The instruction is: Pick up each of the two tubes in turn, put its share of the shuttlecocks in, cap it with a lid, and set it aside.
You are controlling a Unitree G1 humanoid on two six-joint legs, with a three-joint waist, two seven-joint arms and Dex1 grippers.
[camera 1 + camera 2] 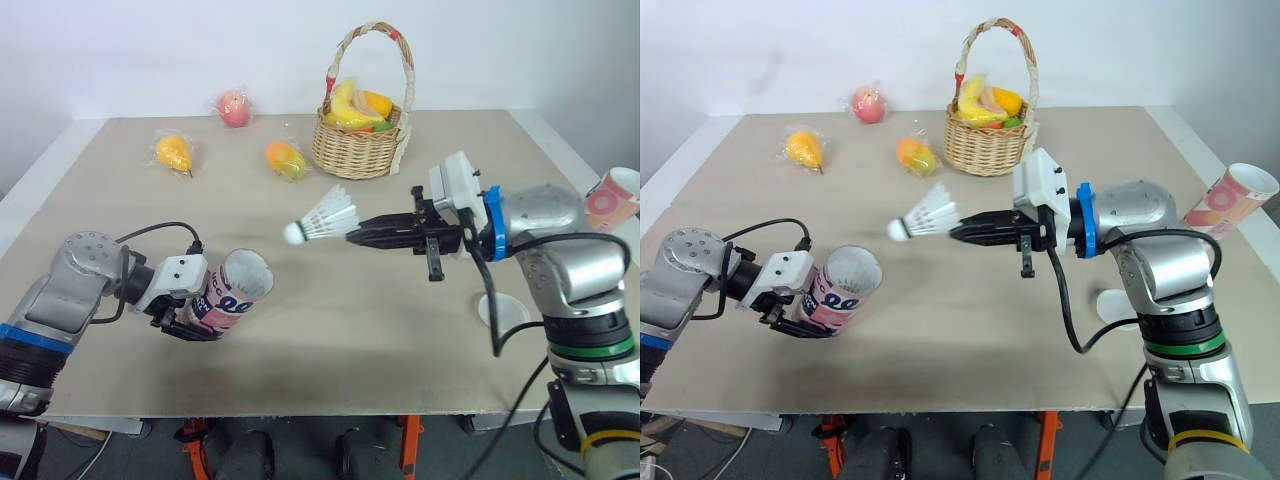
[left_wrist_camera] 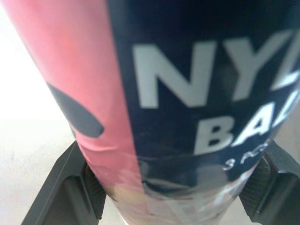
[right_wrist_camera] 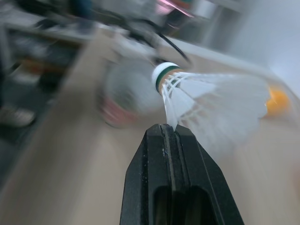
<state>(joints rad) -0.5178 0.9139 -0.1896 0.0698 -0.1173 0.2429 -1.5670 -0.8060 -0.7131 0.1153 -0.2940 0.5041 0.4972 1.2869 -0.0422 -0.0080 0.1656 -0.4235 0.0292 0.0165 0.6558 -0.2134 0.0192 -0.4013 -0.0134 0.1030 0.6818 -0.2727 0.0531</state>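
My left gripper (image 1: 190, 318) is shut on a pink and dark blue tube (image 1: 232, 293), held tilted above the table's front left with its open mouth (image 1: 246, 275) facing up and right. In the left wrist view the tube (image 2: 187, 103) sits between both fingers (image 2: 70, 187). My right gripper (image 1: 352, 236) is shut on the skirt edge of a white shuttlecock (image 1: 322, 217), held in the air right of the tube mouth, cork pointing left toward it. The second tube (image 1: 610, 200) stands at the table's right edge. A white lid (image 1: 503, 310) lies under my right forearm.
A wicker basket (image 1: 357, 140) of fruit stands at the back centre. Three bagged fruits lie at the back left: a red one (image 1: 234, 108), a yellow one (image 1: 174, 152) and an orange one (image 1: 285, 158). Bare table (image 1: 380, 330) lies between my arms.
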